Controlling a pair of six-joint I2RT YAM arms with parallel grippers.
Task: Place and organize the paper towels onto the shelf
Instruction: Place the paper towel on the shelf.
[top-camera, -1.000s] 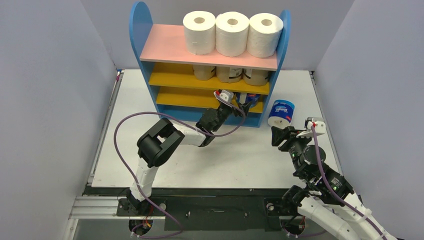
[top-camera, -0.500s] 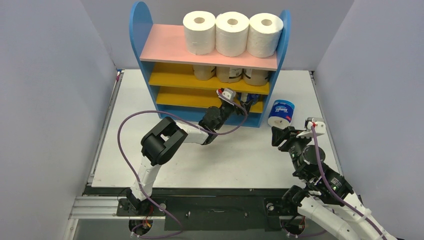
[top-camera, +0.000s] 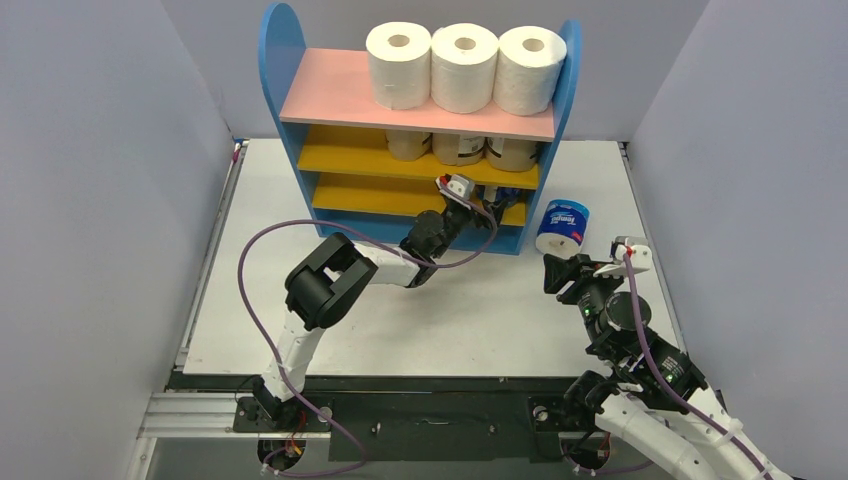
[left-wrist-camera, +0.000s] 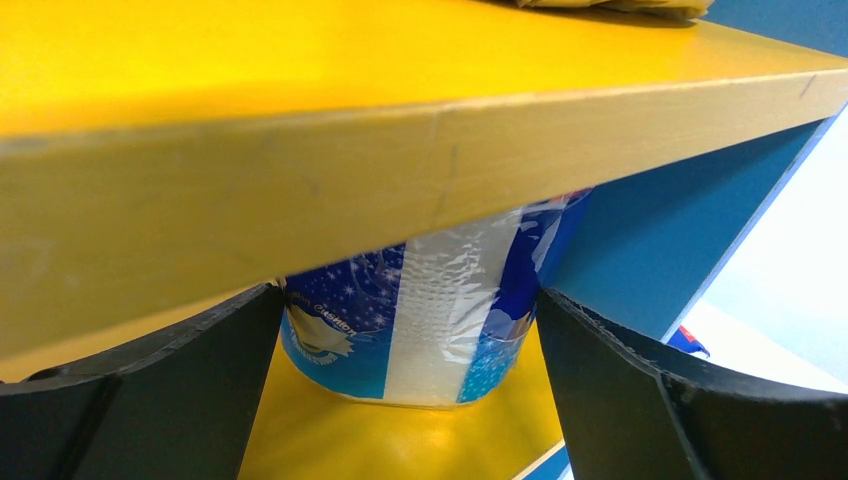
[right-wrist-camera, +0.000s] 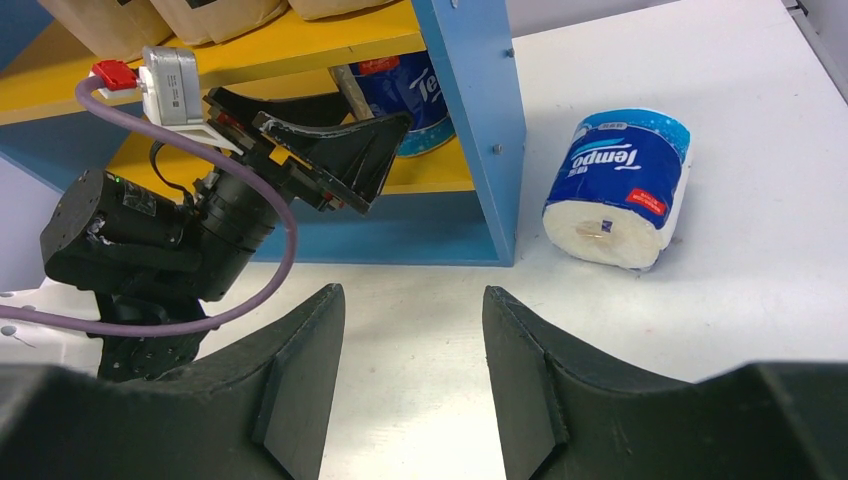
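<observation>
The shelf (top-camera: 275, 60) stands at the back of the table. Three white paper towels (top-camera: 464, 67) line its pink top board, and three tan ones (top-camera: 459, 149) sit on the upper yellow board. My left gripper (left-wrist-camera: 410, 292) reaches onto the lower yellow board (left-wrist-camera: 400, 430), open. A blue-and-white roll (left-wrist-camera: 440, 340) stands upright there between its fingertips, undented. A second blue-and-white roll (top-camera: 563, 227) lies on its side on the table, right of the shelf. My right gripper (right-wrist-camera: 413, 300) hovers open and empty over the table, near side of that roll (right-wrist-camera: 620, 185).
Grey walls close in the white table (top-camera: 300, 300) on the left, right and back. The left arm's purple cable (top-camera: 260, 250) loops over the table's left half. The shelf's blue right panel (right-wrist-camera: 480, 120) stands between the two blue-and-white rolls.
The left arm has pushed a little farther right and into the shelf. The right arm has hardly moved, and both rolls stay where they were.
</observation>
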